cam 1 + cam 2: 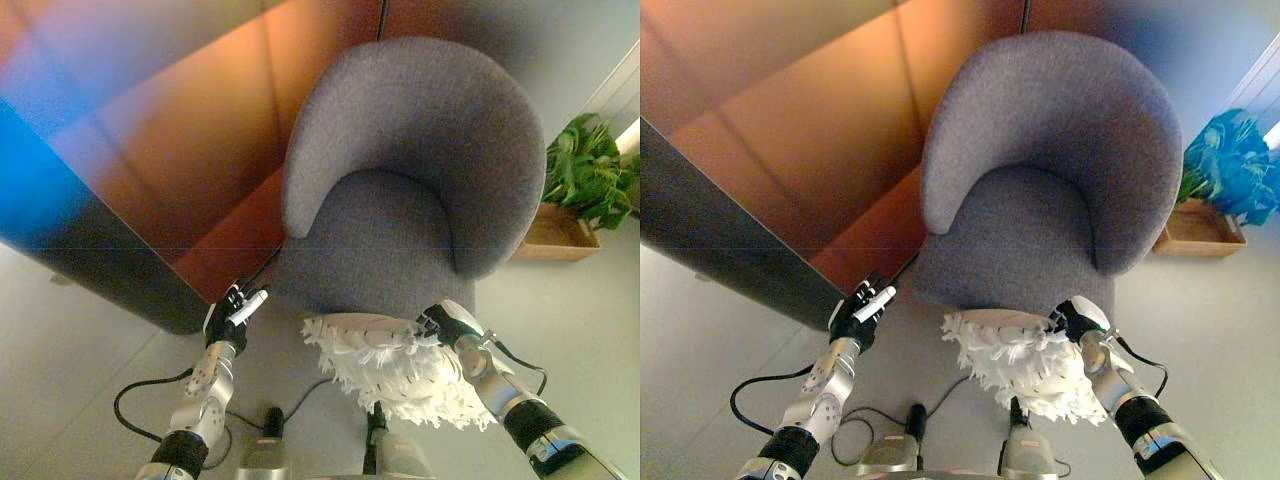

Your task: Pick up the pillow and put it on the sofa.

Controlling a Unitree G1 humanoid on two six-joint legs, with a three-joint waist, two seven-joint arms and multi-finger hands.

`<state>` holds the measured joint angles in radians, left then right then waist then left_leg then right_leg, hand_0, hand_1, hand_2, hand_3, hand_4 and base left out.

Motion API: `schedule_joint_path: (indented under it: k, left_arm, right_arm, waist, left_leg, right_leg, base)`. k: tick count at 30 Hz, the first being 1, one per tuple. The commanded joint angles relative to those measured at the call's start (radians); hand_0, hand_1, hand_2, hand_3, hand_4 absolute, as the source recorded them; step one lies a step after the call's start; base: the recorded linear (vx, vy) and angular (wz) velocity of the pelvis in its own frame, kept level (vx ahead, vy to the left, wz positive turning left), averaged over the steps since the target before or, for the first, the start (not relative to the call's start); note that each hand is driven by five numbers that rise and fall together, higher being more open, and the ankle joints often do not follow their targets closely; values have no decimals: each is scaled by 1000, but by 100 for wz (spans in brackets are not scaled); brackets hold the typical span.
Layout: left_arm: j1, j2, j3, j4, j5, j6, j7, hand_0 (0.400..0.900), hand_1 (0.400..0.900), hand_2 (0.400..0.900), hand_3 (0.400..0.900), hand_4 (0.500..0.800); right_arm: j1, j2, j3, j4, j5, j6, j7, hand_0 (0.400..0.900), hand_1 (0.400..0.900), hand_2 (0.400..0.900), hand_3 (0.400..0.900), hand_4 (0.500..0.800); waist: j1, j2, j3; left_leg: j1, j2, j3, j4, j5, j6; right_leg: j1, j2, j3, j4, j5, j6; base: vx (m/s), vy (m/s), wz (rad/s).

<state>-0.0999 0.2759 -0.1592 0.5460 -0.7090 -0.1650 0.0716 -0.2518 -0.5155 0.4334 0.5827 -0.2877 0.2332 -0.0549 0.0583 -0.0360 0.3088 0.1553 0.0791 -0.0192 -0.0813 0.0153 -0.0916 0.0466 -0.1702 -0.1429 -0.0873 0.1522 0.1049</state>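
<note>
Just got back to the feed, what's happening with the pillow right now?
The robot stands in front of the grey armchair with the white fringed pillow held up at the front edge of the seat. Its right hand is against the pillow's right end; how its fingers sit is unclear. The left hand hangs apart to the left, holding nothing. The pillow is not yet on the seat. A potted plant stands to the right.

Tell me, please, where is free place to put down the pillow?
The grey seat, bordered by the sofa's curved backrest, is bare. Its front edge is crowded: the fringed pillow hangs there in the right hand.
</note>
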Motion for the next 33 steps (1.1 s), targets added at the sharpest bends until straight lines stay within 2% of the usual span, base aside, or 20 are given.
schedule_joint_path:
  k: [1, 8, 14, 24, 27, 33]
  left_arm:
    - [-19, 24, 6, -20, 37, -38, -41, 900, 900, 900, 900, 800]
    - [-19, 27, 14, -6, 39, -25, -60, 900, 900, 900, 900, 800]
    - [-24, 35, 3, 22, 29, -26, -83, 900, 900, 900, 900, 800]
    - [-6, 61, -13, 48, 7, -23, -129, 900, 900, 900, 900, 800]
    - [-4, 68, -21, 49, 1, -13, -136, 900, 900, 900, 900, 800]
    - [24, 85, -53, 25, -7, -20, -171, 900, 900, 900, 900, 800]
  right_arm:
    - [-80, -123, -63, -150, -27, -42, -21, 400, 400, 400, 400, 500]
    - [-172, -159, -89, -161, 10, -18, -13, 400, 400, 400, 400, 500]
    - [-346, -192, -77, -112, 54, 18, -29, 400, 400, 400, 400, 500]
    - [-612, -308, 8, 43, 75, 19, 49, 400, 400, 400, 400, 500]
    - [-674, -326, 36, 101, 83, 42, 65, 400, 400, 400, 400, 500]
    - [-753, -345, 60, 246, 100, 24, 83, 400, 400, 400, 400, 500]
  waist:
    - [-2, -22, -176]
    - [7, -32, -205]
    - [25, -37, -227]
    - [60, -48, -257]
    - [68, -52, -264]
    - [91, -53, -268]
  left_leg:
    - [-4, 4, 20, 10, -10, -2]
    - [-3, 5, 21, 12, -8, 2]
    - [-3, 11, 17, 6, -5, -3]
    - [-6, 15, 11, 10, -8, -9]
    - [-9, 15, 9, 10, -6, -9]
    - [-13, 22, -2, 4, 1, -11]
  right_leg:
    - [72, -55, 15, 12, -26, 100]
    - [73, -60, 10, 12, -18, 101]
    - [78, -59, -3, 6, -17, 101]
    - [87, -58, -25, 10, -27, 98]
    - [88, -57, -29, 9, -26, 97]
    - [89, -51, -37, 8, -28, 94]
  base:
    - [0, 0, 0]
    - [15, -5, 0]
    - [3, 1, 1]
    - [28, 8, 3]
    - [59, -1, 3]
    - [94, -13, 6]
